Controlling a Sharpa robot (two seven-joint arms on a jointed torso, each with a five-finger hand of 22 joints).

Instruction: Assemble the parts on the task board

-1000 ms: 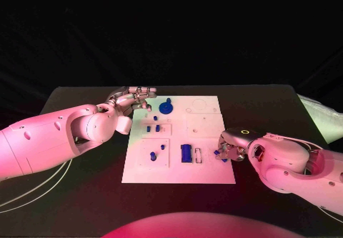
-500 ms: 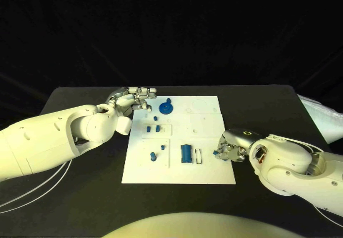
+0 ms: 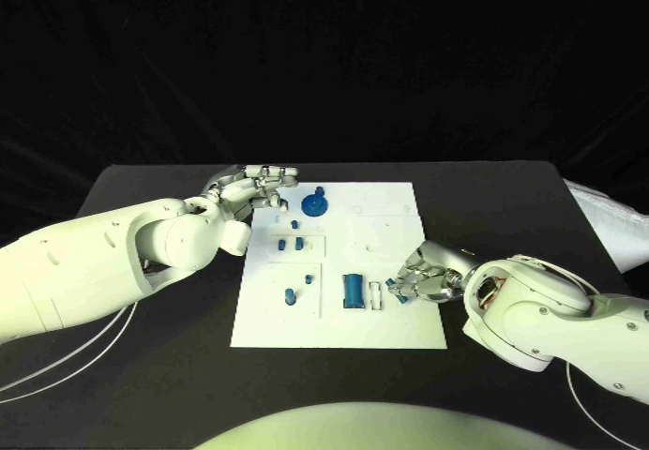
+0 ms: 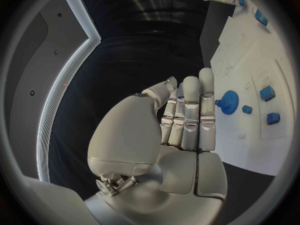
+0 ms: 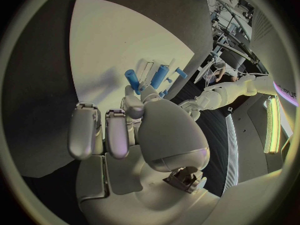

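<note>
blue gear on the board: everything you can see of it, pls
The blue gear is a round toothed wheel with a raised knob at its middle, plastic by the look. It lies flat on the white task board, near the far left corner. The left hand is close beside it at the board's edge; in the left wrist view the gear lies just past the straight fingers, with no clear contact. Small blue parts lie nearer the robot, apart from it.

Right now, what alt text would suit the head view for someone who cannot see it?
A white task board lies on a black table, dotted with small blue parts. The right hand pinches a blue piece at the board's near right; the left hand hovers by a blue gear at its far left corner.
</note>
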